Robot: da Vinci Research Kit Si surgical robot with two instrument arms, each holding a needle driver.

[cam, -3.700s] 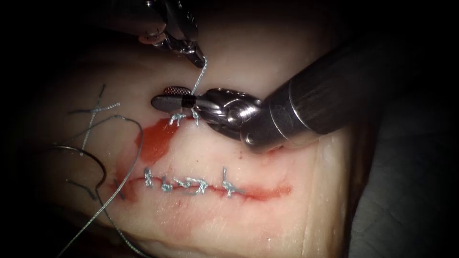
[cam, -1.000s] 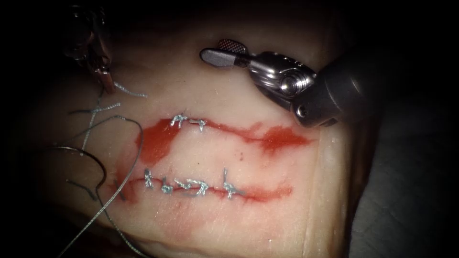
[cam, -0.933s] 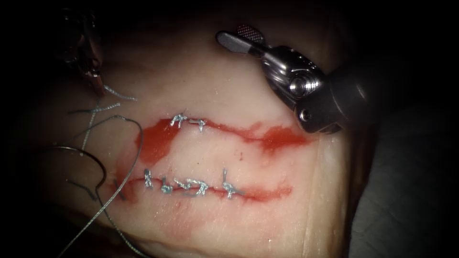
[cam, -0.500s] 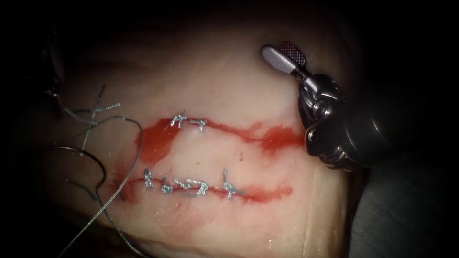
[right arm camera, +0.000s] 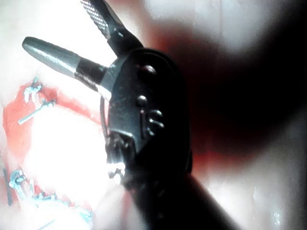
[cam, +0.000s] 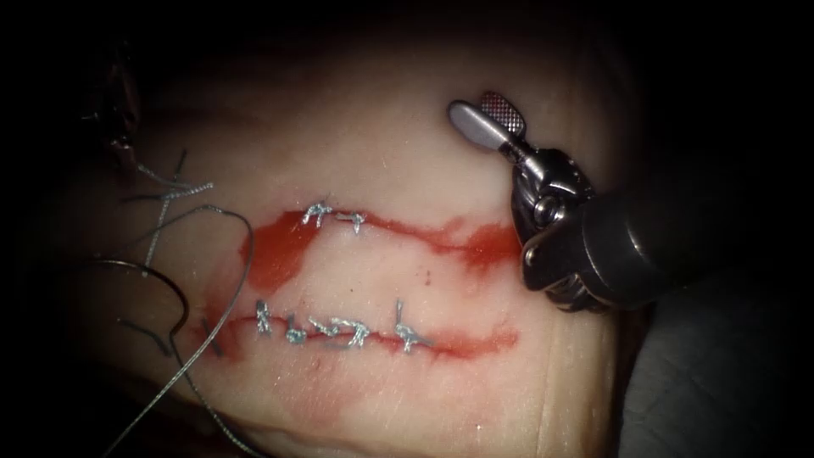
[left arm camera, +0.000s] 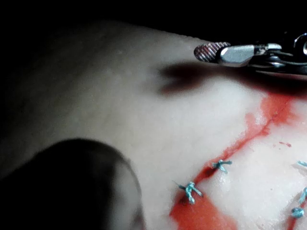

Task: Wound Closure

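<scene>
1. The right tool point(cam: 476, 108) is coming in from the right. Its wrist is angling up and to the left, beyond the right end of the upper cut point(cam: 441, 242).
2. Its jaws are standing spread and gripping nothing. The right wrist view is showing the same tool point(right arm camera: 60, 24) with a clear gap between the two blades.
3. In the left wrist view the right tool point(left arm camera: 225, 50) is hanging over the tissue point(left arm camera: 120, 96) and casting a shadow on it.
4. The left tool point(cam: 114, 127) is sitting in the dim far left, pointing down, with its jaws pinching a short cut end point(cam: 165, 176) of thread.
5. The needle point(cam: 174, 293) is lying loose on the tissue point(cam: 407, 170), left of both cuts, and neither tool is holding it. I cannot tell whether its tip is in the tissue.
6. The thread point(cam: 233, 284) is arcing over the needle and trailing off toward the lower left.
7. Stitches point(cam: 332, 216) are sitting on the upper cut, with more along the lower cut point(cam: 475, 342).
8. Fluid point(cam: 280, 254) is pooling at the upper cut's left end.
</scene>
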